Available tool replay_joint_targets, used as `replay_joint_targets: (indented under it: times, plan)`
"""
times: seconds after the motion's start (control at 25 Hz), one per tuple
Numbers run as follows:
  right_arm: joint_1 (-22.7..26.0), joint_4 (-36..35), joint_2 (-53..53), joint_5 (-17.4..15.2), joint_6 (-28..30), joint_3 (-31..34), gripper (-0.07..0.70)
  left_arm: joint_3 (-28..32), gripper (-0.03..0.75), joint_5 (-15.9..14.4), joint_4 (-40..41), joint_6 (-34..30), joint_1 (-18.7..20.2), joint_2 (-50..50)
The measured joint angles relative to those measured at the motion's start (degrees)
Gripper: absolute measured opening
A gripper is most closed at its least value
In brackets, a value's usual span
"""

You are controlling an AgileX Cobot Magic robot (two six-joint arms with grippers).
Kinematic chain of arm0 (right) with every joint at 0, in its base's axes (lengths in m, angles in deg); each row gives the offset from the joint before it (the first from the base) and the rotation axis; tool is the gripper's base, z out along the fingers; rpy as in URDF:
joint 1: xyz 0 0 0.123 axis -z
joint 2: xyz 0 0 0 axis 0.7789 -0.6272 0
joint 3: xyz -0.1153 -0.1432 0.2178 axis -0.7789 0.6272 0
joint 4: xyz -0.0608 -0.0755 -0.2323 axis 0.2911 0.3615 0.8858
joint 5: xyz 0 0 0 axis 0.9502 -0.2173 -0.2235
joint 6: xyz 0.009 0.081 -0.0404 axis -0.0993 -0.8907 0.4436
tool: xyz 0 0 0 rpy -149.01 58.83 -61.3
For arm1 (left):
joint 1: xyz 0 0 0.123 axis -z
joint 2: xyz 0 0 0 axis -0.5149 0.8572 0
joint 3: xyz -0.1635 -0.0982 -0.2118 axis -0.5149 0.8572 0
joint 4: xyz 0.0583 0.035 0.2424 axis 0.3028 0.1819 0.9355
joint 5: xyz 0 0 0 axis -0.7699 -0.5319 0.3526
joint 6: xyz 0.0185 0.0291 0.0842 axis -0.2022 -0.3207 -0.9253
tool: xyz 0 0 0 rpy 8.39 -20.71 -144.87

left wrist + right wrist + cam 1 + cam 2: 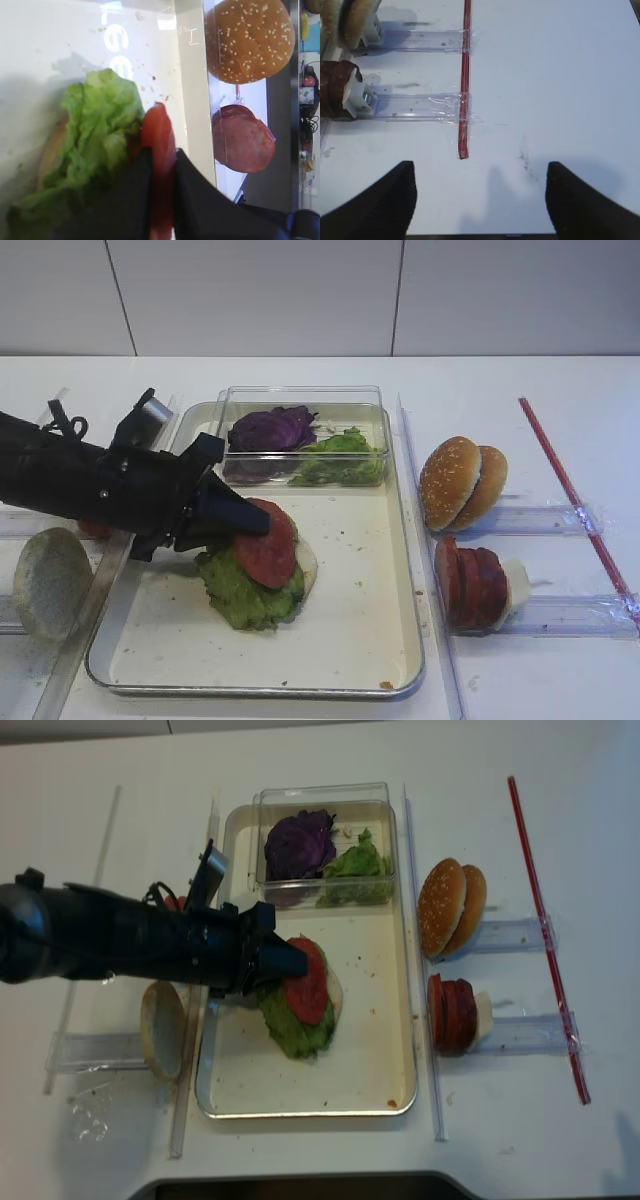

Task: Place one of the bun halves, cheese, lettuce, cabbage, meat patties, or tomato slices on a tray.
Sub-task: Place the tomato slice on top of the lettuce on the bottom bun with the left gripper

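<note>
Pinching one tomato slice (pixel 158 150) edge-on between its closed fingers, the left gripper (pixel 238 522) holds it above the lettuce leaf (pixel 240 590) lying on the tray (pixel 330 660). A clear box (pixel 300 400) at the tray's back holds one cabbage leaf (pixel 268 428) and more lettuce. Two bun halves (pixel 462 480) and stacked meat patties (pixel 470 582) stand right of the tray. The right gripper (pixel 480 200) hovers with fingers apart, empty, above bare table (pixel 555 75).

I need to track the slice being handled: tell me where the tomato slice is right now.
In the exterior high view the tomato slice sits left of centre in the tray, clamped in the left gripper and lying over the lettuce.
</note>
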Motion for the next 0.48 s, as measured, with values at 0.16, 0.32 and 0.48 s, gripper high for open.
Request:
replay_joint_targets:
  times: [0.16, 0.32, 0.48]
  plan:
    - [0.0, 0.0, 0.0, 0.0, 0.0, 0.0, 0.549, 0.0, 0.04, 0.08, 0.0, -0.19, 0.0, 0.0]
    - [0.0, 0.0, 0.0, 0.0, 0.0, 0.0, 0.549, 0.0, 0.042, 0.08, 0.0, -0.33, 0.0, 0.58]
    - [0.0, 0.0, 0.0, 0.0, 0.0, 0.0, 0.549, 0.0, 0.132, -0.63, -0.12, -0.49, 0.0, 1.9]
